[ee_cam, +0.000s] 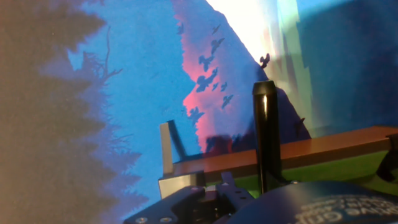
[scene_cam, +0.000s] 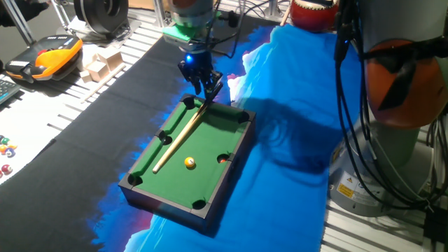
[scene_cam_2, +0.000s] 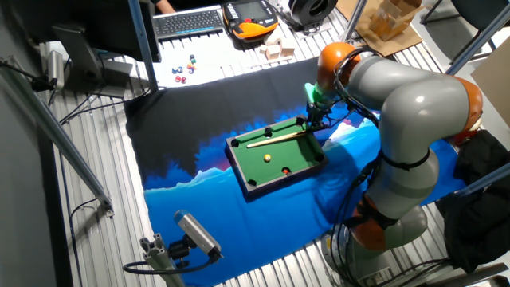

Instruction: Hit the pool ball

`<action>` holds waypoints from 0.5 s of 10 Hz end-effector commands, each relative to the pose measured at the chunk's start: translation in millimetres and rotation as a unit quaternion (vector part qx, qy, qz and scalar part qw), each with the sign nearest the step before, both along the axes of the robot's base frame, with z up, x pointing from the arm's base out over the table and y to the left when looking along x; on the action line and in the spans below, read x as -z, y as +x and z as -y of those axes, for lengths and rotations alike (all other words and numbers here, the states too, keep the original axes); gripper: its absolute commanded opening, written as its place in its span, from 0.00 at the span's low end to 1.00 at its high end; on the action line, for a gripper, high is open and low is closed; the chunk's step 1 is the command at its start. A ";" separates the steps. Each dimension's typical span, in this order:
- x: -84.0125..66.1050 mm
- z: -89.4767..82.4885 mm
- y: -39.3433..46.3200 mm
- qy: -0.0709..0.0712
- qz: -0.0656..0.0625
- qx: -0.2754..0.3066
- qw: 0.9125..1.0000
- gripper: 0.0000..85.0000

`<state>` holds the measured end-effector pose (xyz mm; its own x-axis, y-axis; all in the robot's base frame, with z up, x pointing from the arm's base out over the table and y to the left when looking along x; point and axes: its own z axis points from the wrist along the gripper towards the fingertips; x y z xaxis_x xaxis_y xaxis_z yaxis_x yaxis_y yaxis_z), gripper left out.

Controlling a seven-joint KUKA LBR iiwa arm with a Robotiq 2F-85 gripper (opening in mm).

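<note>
The gripper (scene_cam: 206,84) hangs over the far end rail of the mini pool table (scene_cam: 168,197), its dark fingers closed around the butt of the cue stick (scene_cam: 180,135). In the hand view the black butt end of the cue stands up between the fingers, just above the table's brown rail. The cue is a slim pale wooden rod with a darker butt. Its long axis slants from the gripper at the table's far end down to a tip resting on the felt near the left long rail, past the side pocket.

The pool ball (scene_cam: 190,162) is a tiny glossy yellow-orange sphere with a small white spot. It sits on the green felt in the nearer half of the table, toward the right long rail, apart from the cue tip. Being round, it has no long axis of its own. A reddish ball (scene_cam: 223,159) lies in the right side pocket, just beside the pool ball.

The table is a shallow rectangular box with dark walls, flat green felt and six round black pockets. It rests on a blue and black printed cloth (scene_cam: 294,105) that lies in soft folds.
</note>
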<state>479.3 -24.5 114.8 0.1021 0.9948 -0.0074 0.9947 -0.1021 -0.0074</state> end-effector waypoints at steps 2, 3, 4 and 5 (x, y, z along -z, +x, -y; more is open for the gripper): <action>-0.1 0.0 0.0 -0.002 -0.002 -0.005 1.000 0.60; -0.1 0.0 0.0 -0.009 -0.010 -0.011 1.000 0.60; -0.1 0.0 0.0 -0.005 -0.006 -0.010 1.000 0.60; 0.8 -1.6 -3.1 -0.005 -0.005 -0.005 1.000 0.60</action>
<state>476.1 -22.8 113.9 0.0908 0.9957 -0.0177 0.9957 -0.0911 -0.0166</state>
